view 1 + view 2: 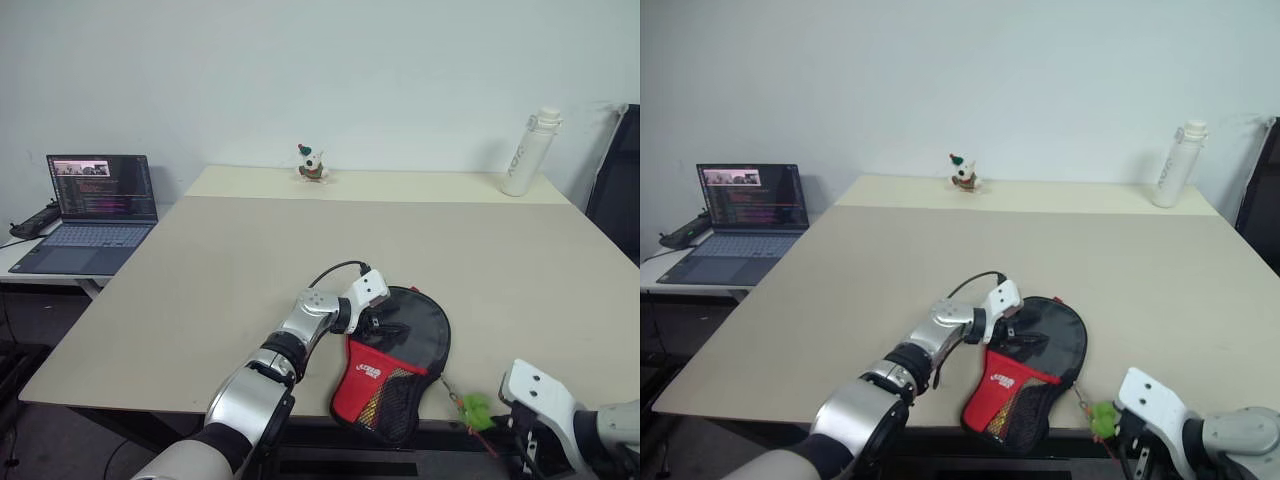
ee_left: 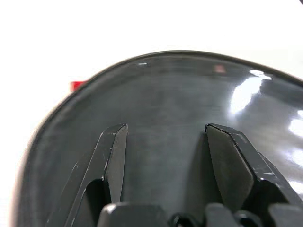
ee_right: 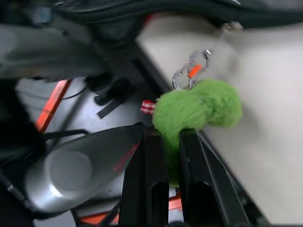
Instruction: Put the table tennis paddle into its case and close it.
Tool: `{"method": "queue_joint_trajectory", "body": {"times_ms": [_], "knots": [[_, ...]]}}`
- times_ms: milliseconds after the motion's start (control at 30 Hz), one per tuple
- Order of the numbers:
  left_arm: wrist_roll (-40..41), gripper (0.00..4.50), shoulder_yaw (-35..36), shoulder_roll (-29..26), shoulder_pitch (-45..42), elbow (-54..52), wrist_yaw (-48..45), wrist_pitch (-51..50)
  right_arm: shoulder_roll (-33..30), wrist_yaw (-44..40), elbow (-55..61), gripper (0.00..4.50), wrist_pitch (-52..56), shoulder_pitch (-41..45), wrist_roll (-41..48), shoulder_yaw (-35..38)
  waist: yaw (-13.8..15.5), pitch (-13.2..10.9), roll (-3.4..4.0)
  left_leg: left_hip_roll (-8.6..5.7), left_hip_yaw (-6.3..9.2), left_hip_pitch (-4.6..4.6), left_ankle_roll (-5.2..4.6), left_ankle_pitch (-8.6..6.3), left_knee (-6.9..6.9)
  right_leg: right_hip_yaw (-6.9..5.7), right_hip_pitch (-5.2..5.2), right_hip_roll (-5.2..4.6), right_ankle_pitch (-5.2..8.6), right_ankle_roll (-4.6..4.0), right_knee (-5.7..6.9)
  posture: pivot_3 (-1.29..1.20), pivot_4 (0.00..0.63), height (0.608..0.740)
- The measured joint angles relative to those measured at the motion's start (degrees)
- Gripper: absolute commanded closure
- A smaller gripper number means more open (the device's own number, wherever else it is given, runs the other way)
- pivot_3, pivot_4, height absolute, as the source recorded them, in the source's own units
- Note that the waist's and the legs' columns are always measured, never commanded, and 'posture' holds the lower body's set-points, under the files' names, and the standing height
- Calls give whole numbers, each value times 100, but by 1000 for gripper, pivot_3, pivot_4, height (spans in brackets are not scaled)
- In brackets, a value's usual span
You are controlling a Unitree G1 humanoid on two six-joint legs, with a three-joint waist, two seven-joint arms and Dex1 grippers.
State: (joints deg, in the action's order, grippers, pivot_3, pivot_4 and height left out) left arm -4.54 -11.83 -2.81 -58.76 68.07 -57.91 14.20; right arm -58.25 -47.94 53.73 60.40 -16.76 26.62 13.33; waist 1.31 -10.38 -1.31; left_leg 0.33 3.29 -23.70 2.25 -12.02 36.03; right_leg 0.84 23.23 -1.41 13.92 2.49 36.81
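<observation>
Both left fingers [image 2: 113, 156] apart over case [image 1: 415, 335]; right fingers [image 3: 154, 175] clamped on green pompom [image 3: 199, 111].

The case [image 1: 395, 365] hangs past the bench [image 1: 250, 260] edge at six o'clock, its lower tip lost in shadow. The right end effector [image 3: 173, 142] is cut off below. The laptop [image 1: 95, 212] screen is too small to read.

A small white logo is showing on the red panel of the case [image 1: 380, 385], too small to read; dark lettering is running down the white bottle [image 1: 527, 153], also illegible.
</observation>
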Motion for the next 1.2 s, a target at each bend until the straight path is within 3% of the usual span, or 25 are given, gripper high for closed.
{"method": "queue_joint_trajectory", "body": {"times_ms": [200, 300, 333, 533, 700, 867, 967, 1067, 1200], "knots": [[-38, 1643, 2, -18, -8, 25, 105, 3, 449, 387, -119, 4479, 16, 815, 69, -887, -17, 0, -10, 8, 0, 8, 1, 0, 6, -2, -3, 4, 0, 0, 8, 0, 150, 740], [-40, 1643, 3, -26, -8, 26, 121, 9, 502, 412, -289, 4479, 403, 1121, 435, -764, -25, -1, -10, 8, -2, 11, 1, 0, 7, 0, -4, 4, -2, -1, 11, 0, 150, 740], [-40, 1643, 4, -30, -7, 25, 120, 17, 488, 380, -301, 3827, 531, 1160, 589, -623, -25, -1, -10, 9, -2, 11, 1, 0, 6, 0, -4, 4, -2, -2, 12, 0, 150, 740], [82, 1643, 255, -366, 144, -155, -35, 74, 344, 68, -571, 1838, 1266, 1702, 1755, 574, -130, -2, -12, 23, -4, 19, 0, 0, 3, 3, -3, 16, -5, -6, 21, 0, 150, 740], [349, 1643, 528, -814, 523, -811, -275, -69, 556, 344, -936, 1838, 1540, 2338, 2327, 832, -184, -6, -14, 34, -6, 25, 0, 0, 0, 6, 0, 26, -6, -9, 26, 0, 150, 740], [963, 1643, 932, -1448, 1027, -2188, -573, -965, 1090, 1102, -1821, 1838, 1206, 3112, 1946, 416, -193, -10, -15, 30, -8, 21, 0, 1, 1, 10, 2, 23, -8, -12, 26, 0, 150, 740], [1379, 1643, 1027, -1842, 1405, -3256, -863, -1816, 1463, 1540, -2575, 1237, 675, 3470, 1334, -161, -241, -12, -12, 30, -11, 21, 0, 1, 0, 15, 4, 23, -8, -13, 28, 0, 150, 740], [1610, 1643, 1127, -2215, 1778, -4017, -913, -2419, 1846, 1766, -3197, 182, 337, 3740, 962, -541, -255, -12, -12, 32, -9, 21, 0, 1, -2, 13, 5, 24, -8, -14, 28, 0, 150, 740], [1881, 1643, 1153, -2545, 2180, -4820, -950, -3059, 2309, 2051, -3981, 83, -131, 3980, 483, -817, -271, -14, -10, 32, -12, 22, -1, 1, 2, 16, 5, 22, -10, -17, 32, 0, 150, 740]]}}
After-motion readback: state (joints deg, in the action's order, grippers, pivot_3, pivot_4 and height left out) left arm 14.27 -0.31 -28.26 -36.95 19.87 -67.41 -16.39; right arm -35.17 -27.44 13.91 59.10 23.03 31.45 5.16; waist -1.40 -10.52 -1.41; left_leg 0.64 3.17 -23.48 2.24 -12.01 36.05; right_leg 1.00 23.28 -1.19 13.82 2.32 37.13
